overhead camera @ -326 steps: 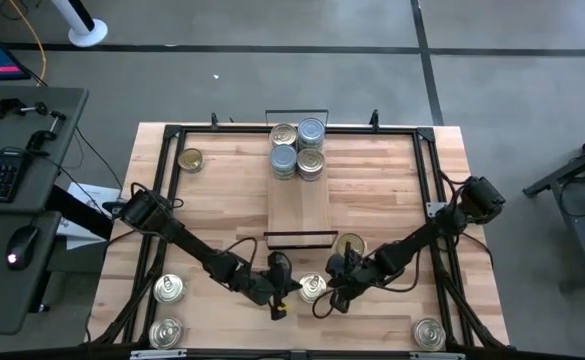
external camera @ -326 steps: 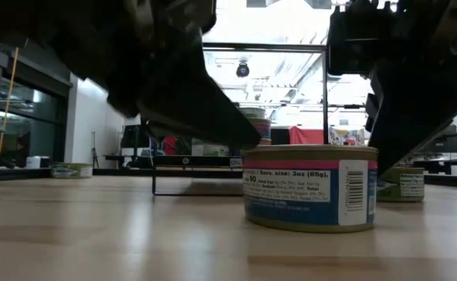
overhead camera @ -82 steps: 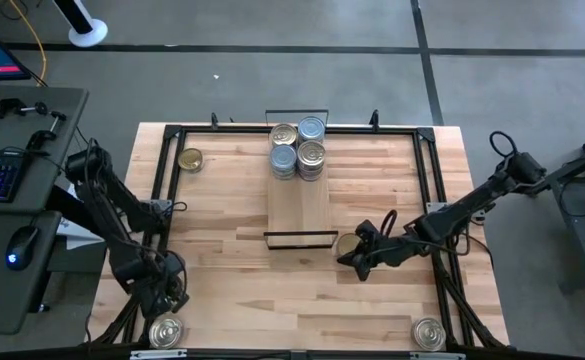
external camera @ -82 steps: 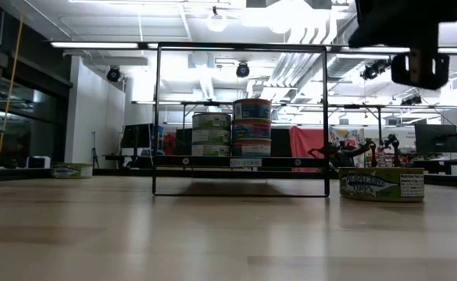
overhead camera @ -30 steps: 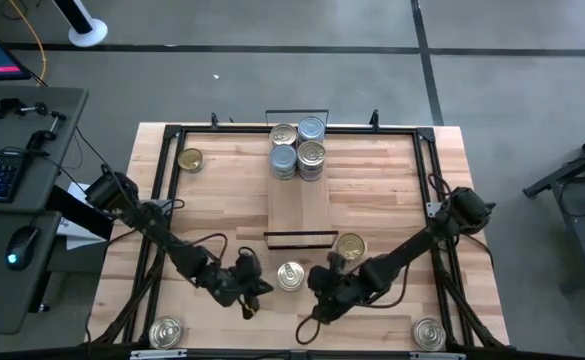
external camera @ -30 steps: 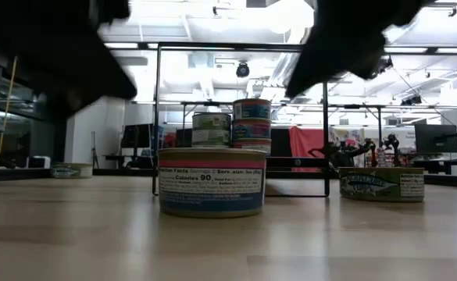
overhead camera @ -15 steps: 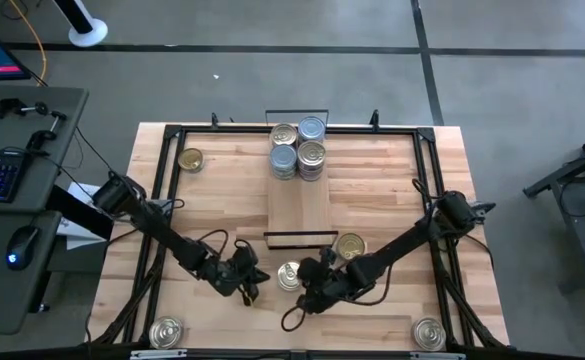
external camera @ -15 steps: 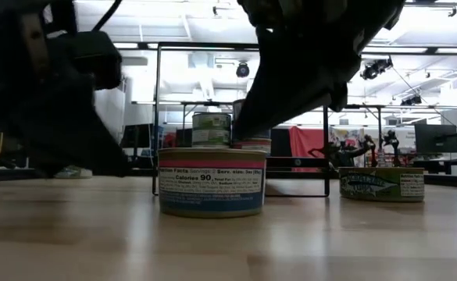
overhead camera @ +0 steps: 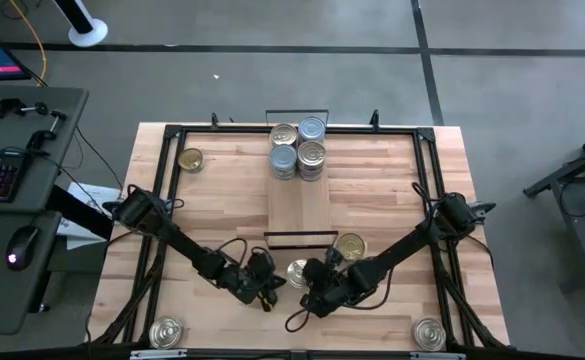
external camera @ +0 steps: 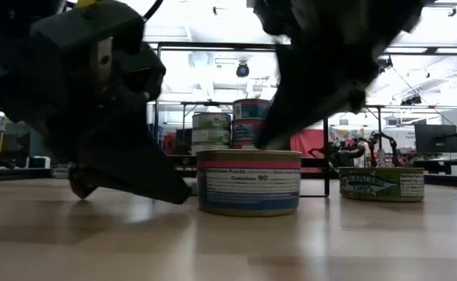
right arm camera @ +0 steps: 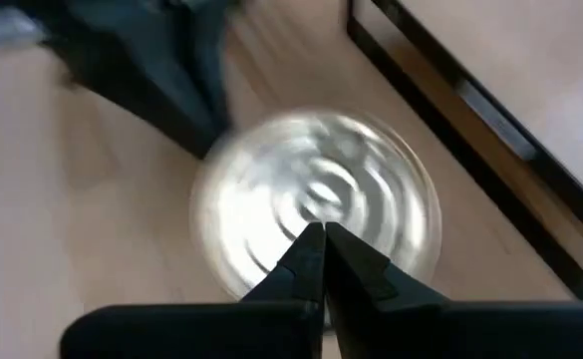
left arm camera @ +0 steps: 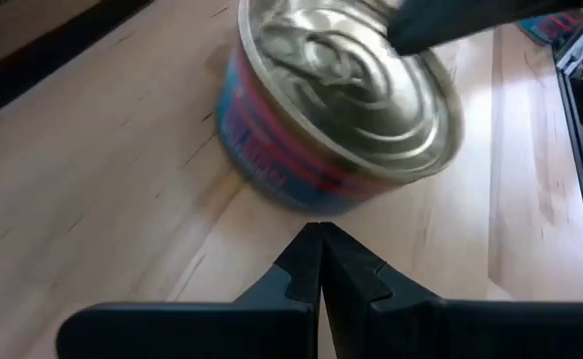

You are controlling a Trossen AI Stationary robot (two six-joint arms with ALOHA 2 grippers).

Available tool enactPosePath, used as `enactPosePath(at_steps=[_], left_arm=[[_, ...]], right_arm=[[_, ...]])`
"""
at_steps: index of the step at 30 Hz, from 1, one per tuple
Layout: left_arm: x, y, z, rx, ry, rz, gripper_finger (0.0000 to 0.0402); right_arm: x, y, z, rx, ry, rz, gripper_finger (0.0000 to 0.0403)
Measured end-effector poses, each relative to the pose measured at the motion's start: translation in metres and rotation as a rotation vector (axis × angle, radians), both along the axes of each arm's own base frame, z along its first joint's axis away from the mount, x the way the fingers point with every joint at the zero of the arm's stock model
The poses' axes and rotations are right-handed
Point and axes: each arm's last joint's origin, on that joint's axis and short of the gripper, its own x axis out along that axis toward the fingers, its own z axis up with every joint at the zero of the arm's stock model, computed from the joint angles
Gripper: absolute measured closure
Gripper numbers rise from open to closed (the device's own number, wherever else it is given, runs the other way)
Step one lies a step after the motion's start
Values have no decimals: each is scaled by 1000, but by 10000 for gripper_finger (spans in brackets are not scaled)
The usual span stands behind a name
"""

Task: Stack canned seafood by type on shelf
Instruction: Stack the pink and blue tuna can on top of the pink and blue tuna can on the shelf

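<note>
Both arms are crowding one silver-topped tin (overhead camera: 297, 272) that's sitting on the desk (overhead camera: 222, 210) just in front of the shelf (overhead camera: 300, 205), a bit toward the left arm's side of its near wire frame. The left claw (overhead camera: 269, 290) is sitting low beside the tin with its fingers pinched fully together, gripping nothing (the left wrist view is showing the closed tips (left arm camera: 321, 261) just short of the tin's blue and pink label (left arm camera: 343, 115)). The right claw (overhead camera: 312, 283) is coming in from the other side, also pinched tight and empty, its tips (right arm camera: 321, 254) hanging over the tin's lid (right arm camera: 316, 204).

On the far end of the shelf, four stacks of tins (overhead camera: 298, 148) are standing close together, mostly silver-blue tops with one gold top. A gold-topped tin (overhead camera: 350, 246) is lying on the desk just off the shelf's near right corner, near the right arm. Other loose tins are sitting well apart: one gold (overhead camera: 190, 159) near the far left, one (overhead camera: 166, 332) at the near left corner, one (overhead camera: 428, 332) at the near right corner.
</note>
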Motion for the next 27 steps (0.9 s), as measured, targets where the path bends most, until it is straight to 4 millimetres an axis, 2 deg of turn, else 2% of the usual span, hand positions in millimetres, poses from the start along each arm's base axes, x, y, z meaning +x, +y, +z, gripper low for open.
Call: enactPosePath(at_steps=[3, 9, 13, 15, 18, 22, 25, 27], left_arm=[[1, 1, 2, -6, -3, -4, 401], [2, 1, 2, -9, 5, 3, 401], [2, 1, 2, -9, 2, 2, 402], [2, 1, 2, -9, 1, 2, 402], [2, 1, 2, -9, 1, 2, 401], [2, 1, 2, -12, 3, -3, 401], [2, 0, 2, -19, 8, -17, 402], [2, 0, 2, -24, 9, -25, 401]], right_arm=[[-6, 2, -2, -12, 16, -33, 403], [-25, 8, 26, -82, -40, -54, 403], [-38, 6, 14, -92, -40, -147, 403], [-37, 8, 5, -26, -110, -166, 403], [-31, 12, -2, 51, -214, -90, 403], [-30, 12, 8, 48, -222, 108, 403], [-41, -2, 15, 65, -180, 179, 403], [-55, -16, 15, 99, -171, 200, 403]])
